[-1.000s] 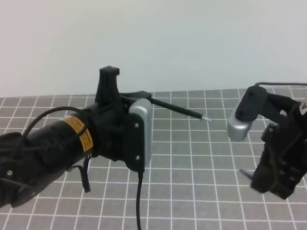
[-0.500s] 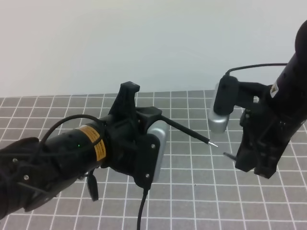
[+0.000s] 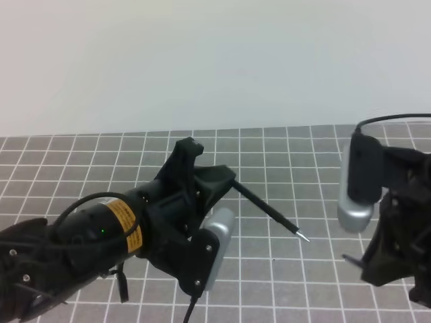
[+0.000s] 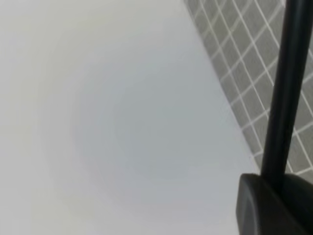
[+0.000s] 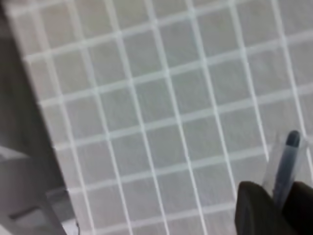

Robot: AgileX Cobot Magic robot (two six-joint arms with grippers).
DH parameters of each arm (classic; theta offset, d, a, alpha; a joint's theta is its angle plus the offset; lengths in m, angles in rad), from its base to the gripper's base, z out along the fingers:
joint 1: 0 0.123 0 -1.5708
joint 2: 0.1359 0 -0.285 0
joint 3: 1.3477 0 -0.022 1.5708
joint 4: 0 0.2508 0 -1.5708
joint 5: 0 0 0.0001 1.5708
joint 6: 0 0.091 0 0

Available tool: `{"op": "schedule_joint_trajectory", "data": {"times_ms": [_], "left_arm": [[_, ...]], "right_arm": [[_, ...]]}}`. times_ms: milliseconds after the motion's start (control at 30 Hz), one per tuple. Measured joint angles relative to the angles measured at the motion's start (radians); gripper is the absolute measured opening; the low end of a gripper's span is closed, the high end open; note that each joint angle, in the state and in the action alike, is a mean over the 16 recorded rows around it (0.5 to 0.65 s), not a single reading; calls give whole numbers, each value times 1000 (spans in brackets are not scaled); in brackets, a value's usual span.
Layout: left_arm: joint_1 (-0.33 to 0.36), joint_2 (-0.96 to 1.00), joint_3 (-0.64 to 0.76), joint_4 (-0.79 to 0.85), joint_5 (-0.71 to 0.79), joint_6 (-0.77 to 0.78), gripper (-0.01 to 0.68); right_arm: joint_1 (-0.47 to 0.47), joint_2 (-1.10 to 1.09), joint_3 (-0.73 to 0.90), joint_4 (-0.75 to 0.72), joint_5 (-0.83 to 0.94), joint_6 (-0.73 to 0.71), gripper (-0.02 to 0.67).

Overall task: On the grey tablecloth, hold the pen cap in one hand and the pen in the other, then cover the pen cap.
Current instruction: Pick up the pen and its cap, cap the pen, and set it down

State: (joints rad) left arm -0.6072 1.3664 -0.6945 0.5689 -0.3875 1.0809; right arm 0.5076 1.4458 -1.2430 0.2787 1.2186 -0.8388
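My left gripper is shut on the pen, a slim black stick with a silvery tip that points down and right above the grey tablecloth. In the left wrist view the pen rises from a dark finger. My right gripper is shut on the pen cap, a short stub pointing left, a little right of and below the pen tip. In the right wrist view the pen cap looks greyish with a dark end, sticking out above a finger.
The gridded tablecloth fills the ground under both arms. A plain pale wall stands behind its far edge. A black cable hangs from the left arm's wrist camera. The right arm's silver wrist camera sits right of the pen tip.
The left arm has sunk and the pen tip has dropped lower. The right arm has moved right and down with the cap, so the gap between tip and cap has widened.
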Motion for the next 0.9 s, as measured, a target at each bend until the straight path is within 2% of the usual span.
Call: {"op": "schedule_joint_trajectory", "data": {"times_ms": [300,667,900], "left_arm": [[-34,-2,1,-50,-24,57,42],[-47,1,0,-190,-60,157,42],[-62,1,-1,-209,-66,175,42]], "right_arm": [[0,-31,45,52,0,-32,86],[0,-6,45,42,0,-34,86],[0,7,41,43,0,-37,86]]}}
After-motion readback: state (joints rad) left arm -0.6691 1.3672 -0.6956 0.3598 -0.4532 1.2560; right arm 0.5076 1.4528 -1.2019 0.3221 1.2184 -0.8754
